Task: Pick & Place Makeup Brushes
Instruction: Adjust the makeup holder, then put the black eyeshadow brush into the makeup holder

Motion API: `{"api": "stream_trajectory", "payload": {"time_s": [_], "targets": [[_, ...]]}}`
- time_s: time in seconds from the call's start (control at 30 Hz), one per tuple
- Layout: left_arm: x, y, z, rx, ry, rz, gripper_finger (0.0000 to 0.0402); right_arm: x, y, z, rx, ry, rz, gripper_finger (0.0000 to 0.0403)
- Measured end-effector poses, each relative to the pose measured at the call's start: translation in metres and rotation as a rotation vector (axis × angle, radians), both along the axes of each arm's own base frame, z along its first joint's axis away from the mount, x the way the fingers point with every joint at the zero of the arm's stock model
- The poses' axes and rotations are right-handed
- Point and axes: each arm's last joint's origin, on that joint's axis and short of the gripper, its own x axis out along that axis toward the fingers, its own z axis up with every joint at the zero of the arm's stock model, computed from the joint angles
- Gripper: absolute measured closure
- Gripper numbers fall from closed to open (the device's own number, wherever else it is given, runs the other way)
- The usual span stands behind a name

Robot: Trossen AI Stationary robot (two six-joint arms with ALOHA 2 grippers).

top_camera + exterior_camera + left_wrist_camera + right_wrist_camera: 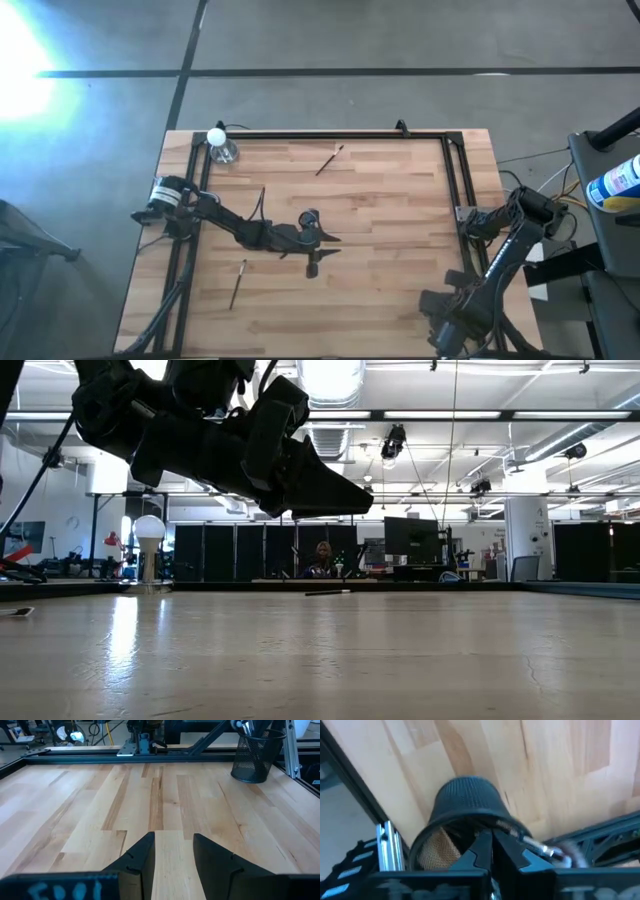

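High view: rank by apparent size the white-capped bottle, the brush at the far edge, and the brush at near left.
1. Near-left brush, longest.
2. Far-edge brush, clearly shorter than the first.
3. White-capped bottle, about as long as the far-edge brush, though wider than either brush.

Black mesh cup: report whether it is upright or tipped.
Upright. In the left wrist view the black mesh cup stands on its base on the wooden table, mouth upward, with brush handles sticking out.

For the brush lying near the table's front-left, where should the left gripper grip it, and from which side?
Grip that brush mid-handle, from straight above, fingers across its thin shaft: it lies flat on the table, alone. The open left gripper is nearest.
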Motion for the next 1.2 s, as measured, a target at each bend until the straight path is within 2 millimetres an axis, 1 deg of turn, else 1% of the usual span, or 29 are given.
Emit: {"api": "stream_trajectory", "payload": {"time_s": [0.1,0.23,0.37,0.53,0.67,0.87,0.93,1.03,1.1,1.2], "targets": [[0.000,0.000,0.000,0.000,0.000,0.000,0.0275,-0.001,0.000,-0.002,0.009,0.017,0.012,0.0395],[0.000,0.000,0.000,0.000,0.000,0.000,0.0275,0.000,-0.004,-0.006,-0.032,-0.006,0.034,0.0395],[0.000,0.000,0.000,0.000,0.000,0.000,0.0275,0.000,-0.006,-0.005,-0.064,-0.018,0.046,0.0395],[0.000,0.000,0.000,-0.001,0.000,0.000,0.0275,0.000,-0.006,-0.004,-0.061,-0.022,0.059,0.0394],[0.000,0.000,0.000,-0.001,0.000,0.000,0.0275,0.001,-0.004,0.006,-0.025,-0.044,0.062,0.0394],[0.000,0.000,0.000,-0.001,0.001,0.000,0.0275,0.001,-0.004,0.032,0.061,-0.102,0.070,0.0394],[0.000,0.000,0.000,0.000,0.003,0.000,0.0275,0.002,-0.009,0.040,0.075,-0.137,0.098,0.0394],[0.000,0.000,-0.001,0.001,0.006,-0.003,0.0275,0.006,-0.023,0.050,0.063,-0.237,0.193,0.0394],[0.000,0.000,-0.001,0.001,0.008,-0.004,0.0275,0.012,-0.035,0.056,0.044,-0.320,0.267,0.0394],[0.000,0.000,-0.001,-0.002,0.009,-0.015,0.0276,0.025,-0.056,0.061,0.074,-0.452,0.357,0.0394]]}}
